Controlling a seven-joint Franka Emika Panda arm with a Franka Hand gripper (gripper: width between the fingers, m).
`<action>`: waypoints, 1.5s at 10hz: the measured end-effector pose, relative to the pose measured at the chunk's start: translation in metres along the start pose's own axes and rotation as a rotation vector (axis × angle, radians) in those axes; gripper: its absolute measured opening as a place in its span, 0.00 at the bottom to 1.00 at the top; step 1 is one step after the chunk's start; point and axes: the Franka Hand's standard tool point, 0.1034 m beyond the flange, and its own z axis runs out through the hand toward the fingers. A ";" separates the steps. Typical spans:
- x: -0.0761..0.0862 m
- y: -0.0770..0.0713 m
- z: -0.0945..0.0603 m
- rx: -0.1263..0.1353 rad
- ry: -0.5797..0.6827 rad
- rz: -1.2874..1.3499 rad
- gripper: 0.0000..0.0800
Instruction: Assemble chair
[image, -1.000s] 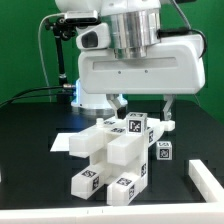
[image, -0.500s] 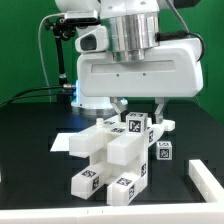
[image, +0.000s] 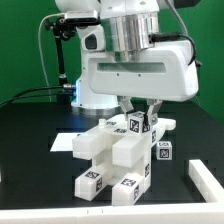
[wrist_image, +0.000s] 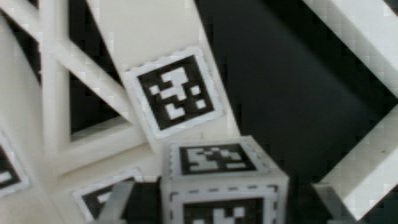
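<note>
Black table (image: 30, 140) carries the chair (image: 112, 160) and marker board (image: 66, 142).

Chair (image: 112, 160) parts cropped in blurry wrist view; contact with jaws unclear.

Even, bright overhead light is washing the exterior view, with a blue glow shining at middle left. White plastic is glaring against the black surface (image: 30, 150), losing edge detail. The wrist view is showing softly blurred, tilted, with dark shadowed gaps.
</note>
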 end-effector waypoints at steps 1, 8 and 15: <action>0.001 -0.001 0.000 0.002 0.001 0.086 0.36; 0.001 -0.007 0.000 0.070 0.024 0.568 0.36; -0.002 -0.012 0.001 0.087 0.012 0.693 0.65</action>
